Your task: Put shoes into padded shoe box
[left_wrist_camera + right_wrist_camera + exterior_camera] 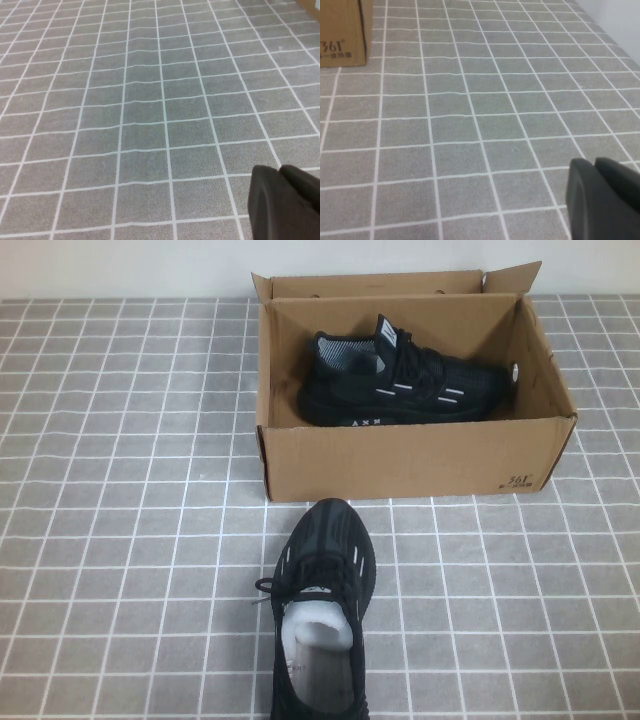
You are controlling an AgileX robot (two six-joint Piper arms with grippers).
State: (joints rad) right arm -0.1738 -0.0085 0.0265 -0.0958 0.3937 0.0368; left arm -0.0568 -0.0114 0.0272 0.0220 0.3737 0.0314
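Near edge of the desk, centre: one black sneaker, toe toward the shoe box. Beyond it, toward the far edge, the box stands open, the second sneaker upright inside. Left gripper and right gripper over bare grey tile cloth; both are clenched.
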